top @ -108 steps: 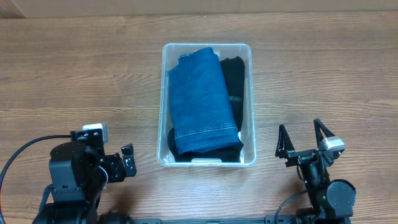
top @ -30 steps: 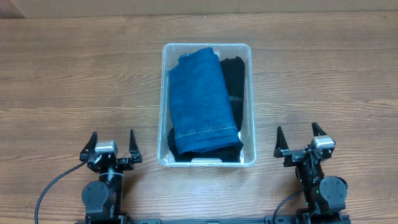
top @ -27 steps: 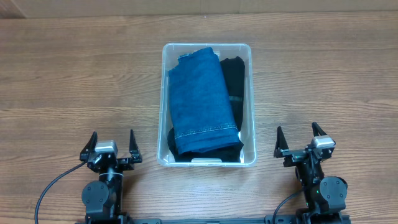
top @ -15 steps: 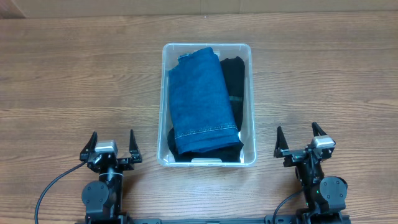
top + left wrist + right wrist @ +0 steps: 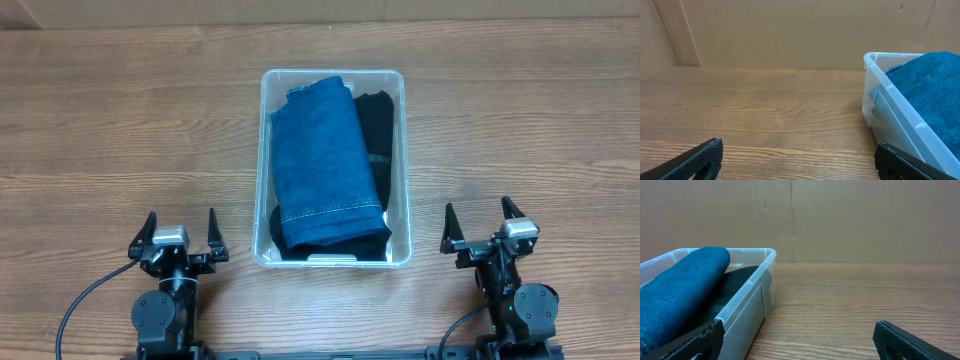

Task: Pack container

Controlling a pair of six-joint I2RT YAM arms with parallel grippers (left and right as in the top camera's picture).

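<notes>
The clear plastic container point(image 5: 403, 160) stands mid-table with folded blue jeans point(image 5: 325, 165) on top of a black garment point(image 5: 378, 130) inside it. It also shows at the right of the left wrist view point(image 5: 890, 107) and at the left of the right wrist view point(image 5: 747, 297). My left gripper point(image 5: 180, 232) is open and empty, low at the front left, apart from the container. My right gripper point(image 5: 485, 222) is open and empty at the front right, also apart from it. The label on the container's bottom is hidden by the clothes.
The wooden table point(image 5: 120, 120) stretches to both sides of the container. A brown cardboard wall point(image 5: 790, 30) stands behind the table's far edge. A black cable point(image 5: 85, 300) runs beside the left arm's base.
Since 3.6 s ago the left arm has swung from a turned pose to face straight ahead at the front left. Over the last second nothing has moved.
</notes>
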